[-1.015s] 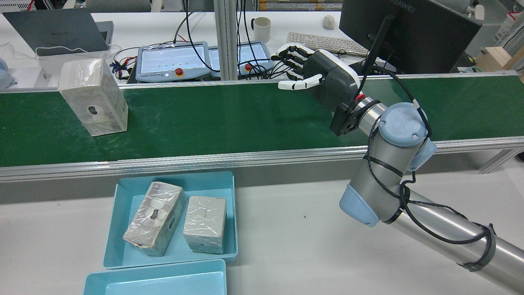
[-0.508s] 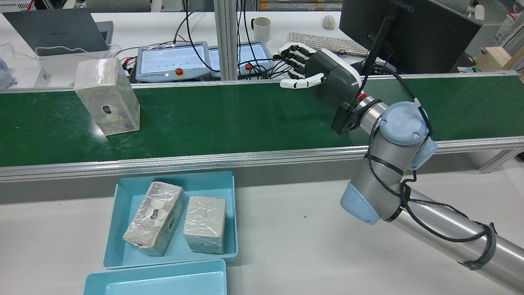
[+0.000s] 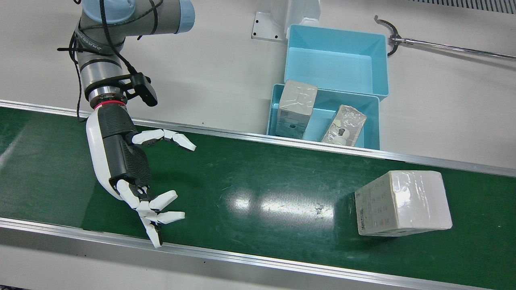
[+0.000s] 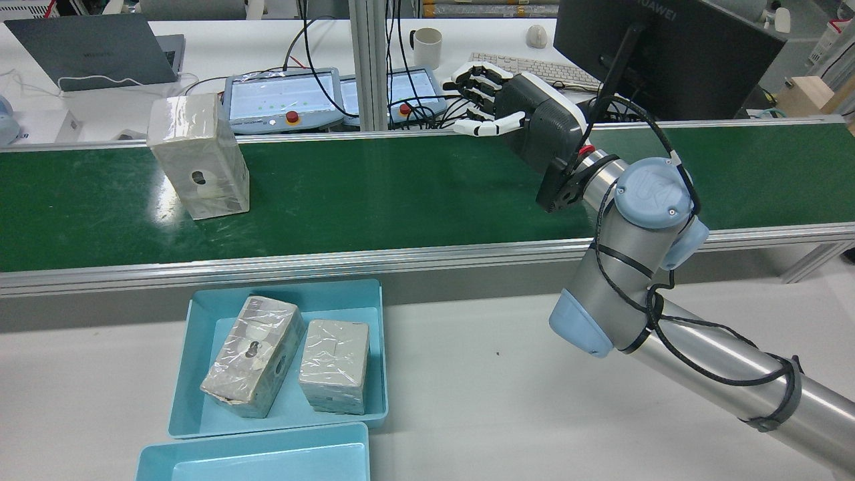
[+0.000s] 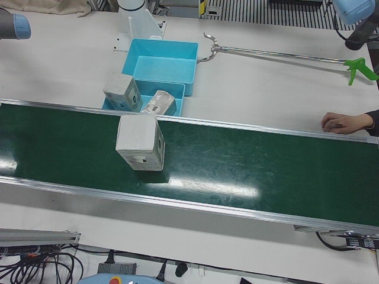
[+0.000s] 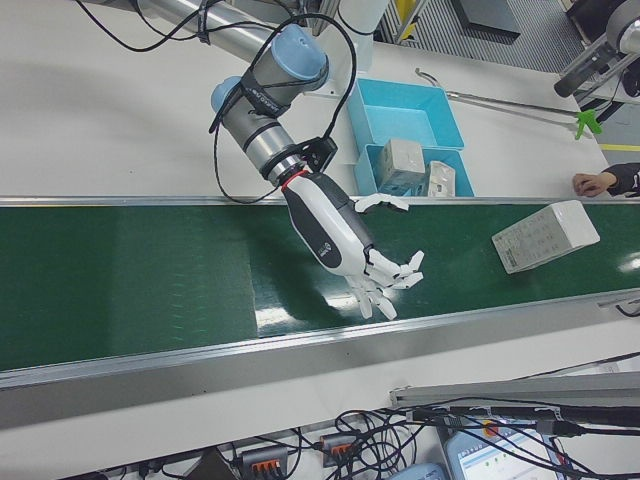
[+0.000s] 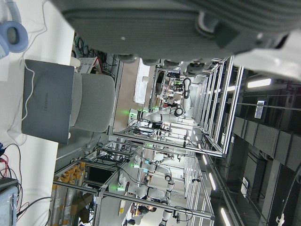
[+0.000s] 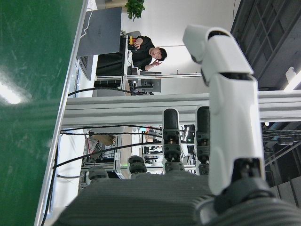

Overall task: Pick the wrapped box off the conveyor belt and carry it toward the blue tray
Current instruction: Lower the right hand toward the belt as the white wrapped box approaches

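The wrapped box stands on end on the conveyor belt, toward the belt's left end in the rear view, level with the blue tray that sits on the tabletop on the robot's side of the belt. The box is well apart from the right hand, which hovers over the far edge of the belt.

Handling, judged from appearance:
- The box is a rigid rectangular block under clear plastic film. It should hold its shape under squeeze.
- The film is glossy and wrinkled, so expect a slippery surface. Firm contact on two opposite broad faces is advised.
- Weight cannot be read from the views. The upright pose makes it liable to tip if pushed high on one side.
- One face carries a dark hole; avoid it as a contact point.

State of the hands:
- Right hand: fingers spread and lightly curled, thumb held apart, holding nothing.
- Left hand: only its own camera shows part of its body; its fingers are open.

Count:
- Wrapped boxes: three. One on the belt, two inside the blue tray.
- Blue trays: two, touching edge to edge. The second tray shows nothing inside.
- Robot arms in sight: two, the right and part of the left.
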Robot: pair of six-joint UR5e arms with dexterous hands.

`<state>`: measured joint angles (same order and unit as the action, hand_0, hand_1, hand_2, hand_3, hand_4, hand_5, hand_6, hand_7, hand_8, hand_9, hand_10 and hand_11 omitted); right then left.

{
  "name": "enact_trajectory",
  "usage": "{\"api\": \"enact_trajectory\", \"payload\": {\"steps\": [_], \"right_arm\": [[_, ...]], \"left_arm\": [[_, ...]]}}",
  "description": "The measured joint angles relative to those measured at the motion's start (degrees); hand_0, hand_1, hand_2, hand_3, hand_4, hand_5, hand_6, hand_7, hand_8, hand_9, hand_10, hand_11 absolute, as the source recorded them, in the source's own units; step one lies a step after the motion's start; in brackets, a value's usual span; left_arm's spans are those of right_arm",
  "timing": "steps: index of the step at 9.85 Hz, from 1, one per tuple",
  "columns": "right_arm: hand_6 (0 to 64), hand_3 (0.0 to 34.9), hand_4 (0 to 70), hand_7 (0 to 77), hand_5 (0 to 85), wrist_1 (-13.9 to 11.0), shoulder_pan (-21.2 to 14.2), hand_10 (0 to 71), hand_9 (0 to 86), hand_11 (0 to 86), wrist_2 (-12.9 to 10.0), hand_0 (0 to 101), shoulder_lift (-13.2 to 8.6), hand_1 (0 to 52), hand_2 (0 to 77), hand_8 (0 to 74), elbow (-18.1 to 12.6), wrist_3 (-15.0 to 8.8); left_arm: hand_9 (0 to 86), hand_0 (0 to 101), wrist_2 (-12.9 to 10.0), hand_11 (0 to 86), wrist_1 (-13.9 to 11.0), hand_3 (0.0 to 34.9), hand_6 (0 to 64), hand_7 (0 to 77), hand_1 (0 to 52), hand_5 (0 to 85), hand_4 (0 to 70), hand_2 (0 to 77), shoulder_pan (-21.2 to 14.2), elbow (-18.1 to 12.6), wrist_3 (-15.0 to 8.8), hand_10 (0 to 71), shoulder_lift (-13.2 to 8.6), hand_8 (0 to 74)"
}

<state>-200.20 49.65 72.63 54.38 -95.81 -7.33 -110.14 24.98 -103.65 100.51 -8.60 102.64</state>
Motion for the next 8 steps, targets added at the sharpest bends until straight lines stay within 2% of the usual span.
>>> {"api": "enact_trajectory", "payload": {"steps": [4, 7, 8], "right_arm": [[6.0, 19.8, 15.3, 30.0, 43.6, 0.0, 1.1, 0.5, 7.6, 1.6, 0.1, 51, 0.0, 19.6, 27.8, 1.1, 0.0, 0.3], [6.5, 19.8, 15.3, 28.9, 43.6, 0.0, 0.4, 0.5, 7.6, 1.6, 0.1, 51, -0.1, 19.6, 27.8, 1.1, 0.1, 0.2], [6.5, 19.7, 15.3, 28.9, 43.6, 0.1, 0.2, 0.5, 7.6, 1.6, 0.1, 50, 0.0, 18.0, 25.6, 1.1, 0.1, 0.2]], "left_arm": [[0.0, 0, 0.0, 0.0, 0.0, 0.0, 0.5, 0.0, 0.0, 1.1, 0.0, 0.5, 0.0, 0.0, 0.0, 0.5, 0.0, 0.0], [0.0, 0, 0.0, 0.0, 0.0, 0.0, 0.0, 0.0, 0.0, 1.1, 0.0, 0.5, 0.0, 0.0, 0.0, 0.5, 0.0, 0.0], [0.0, 0, 0.0, 0.0, 0.0, 0.0, 0.0, 0.0, 0.0, 1.1, 0.0, 0.5, 0.0, 0.0, 0.0, 0.5, 0.0, 0.0]]}}
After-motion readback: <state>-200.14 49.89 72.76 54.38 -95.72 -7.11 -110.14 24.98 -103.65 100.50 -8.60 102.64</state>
